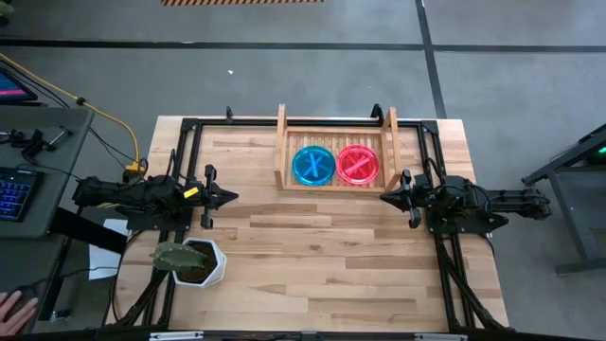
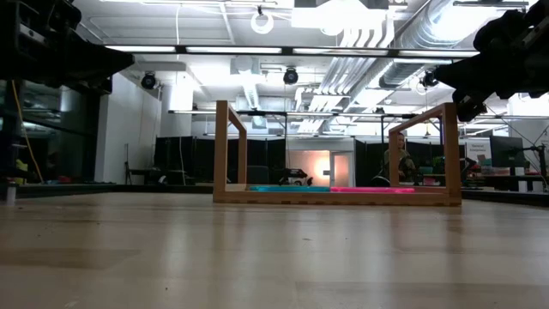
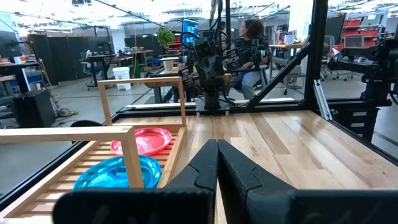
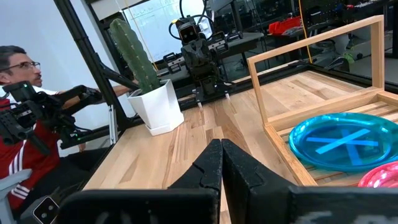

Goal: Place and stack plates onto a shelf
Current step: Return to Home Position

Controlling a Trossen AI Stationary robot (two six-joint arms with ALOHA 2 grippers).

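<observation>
A teal stack of plates (image 1: 312, 165) and a pink stack of plates (image 1: 358, 164) lie side by side on the slatted base of the wooden shelf (image 1: 281, 152) at the table's far middle. They also show in the left wrist view, teal (image 3: 118, 172) and pink (image 3: 142, 140), and in the right wrist view, teal (image 4: 342, 140). My left gripper (image 1: 232, 197) is shut and empty at the table's left side, above the tabletop. My right gripper (image 1: 385, 198) is shut and empty at the right side, just near of the shelf's right end.
A white hexagonal pot with a cactus (image 1: 194, 260) stands at the table's near left. A person sits beyond the table's left side (image 4: 18, 81), and a hand shows at the picture's bottom left (image 1: 14, 308). Bare wood lies between the two grippers (image 1: 312, 246).
</observation>
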